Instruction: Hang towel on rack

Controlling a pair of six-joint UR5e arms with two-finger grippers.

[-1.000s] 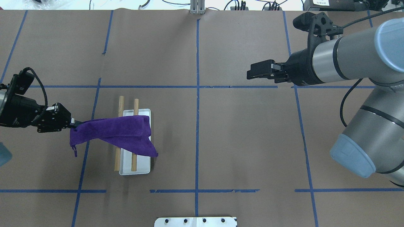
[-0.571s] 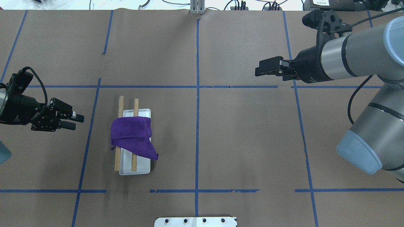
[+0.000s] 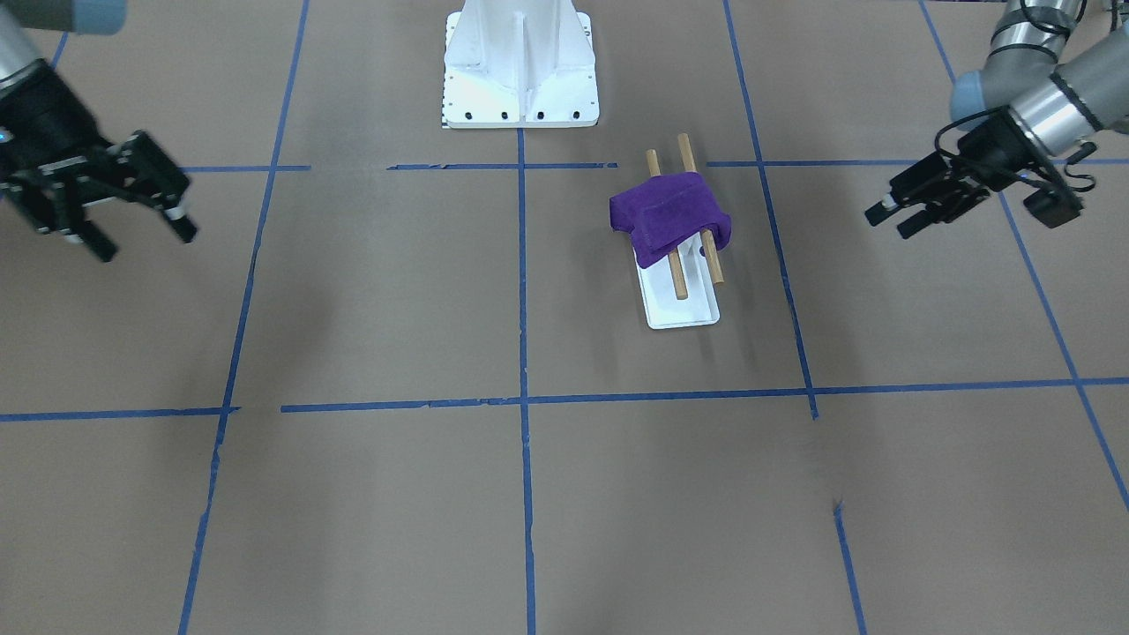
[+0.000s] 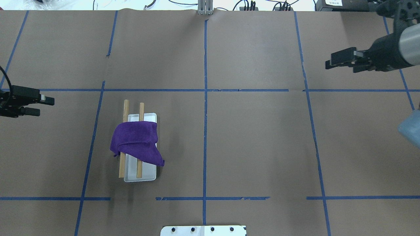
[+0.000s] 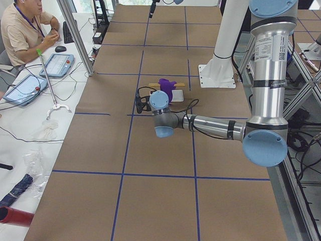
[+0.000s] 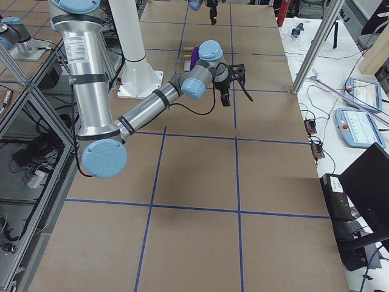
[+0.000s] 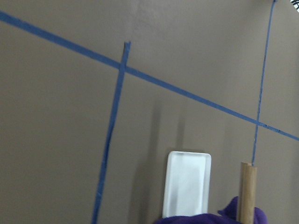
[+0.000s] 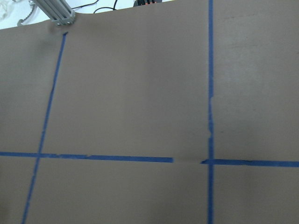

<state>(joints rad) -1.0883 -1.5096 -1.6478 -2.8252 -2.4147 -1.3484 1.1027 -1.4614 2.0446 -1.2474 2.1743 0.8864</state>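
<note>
The purple towel (image 4: 134, 140) lies draped across the two wooden dowels (image 4: 125, 108) of the rack, whose white base (image 4: 146, 172) stands left of the table's middle. One corner of the towel hangs toward the base's right side. Towel (image 3: 666, 216) and rack (image 3: 679, 309) also show in the front view. My left gripper (image 4: 46, 106) is open and empty at the far left edge, well apart from the towel. It shows in the front view (image 3: 891, 222) too. My right gripper (image 4: 329, 62) is open and empty at the far right, its fingers spread in the front view (image 3: 141, 240).
The large white metal pedestal (image 3: 520, 70) stands at the robot's side of the table, its edge in the overhead view (image 4: 203, 230). Blue tape lines cross the brown table cover. An operator (image 5: 22, 30) sits at a side desk beyond the table.
My left gripper let go of the towel, opened and drew back to the left edge. The towel's left end dropped over the dowels. My right gripper withdrew to the far right.
</note>
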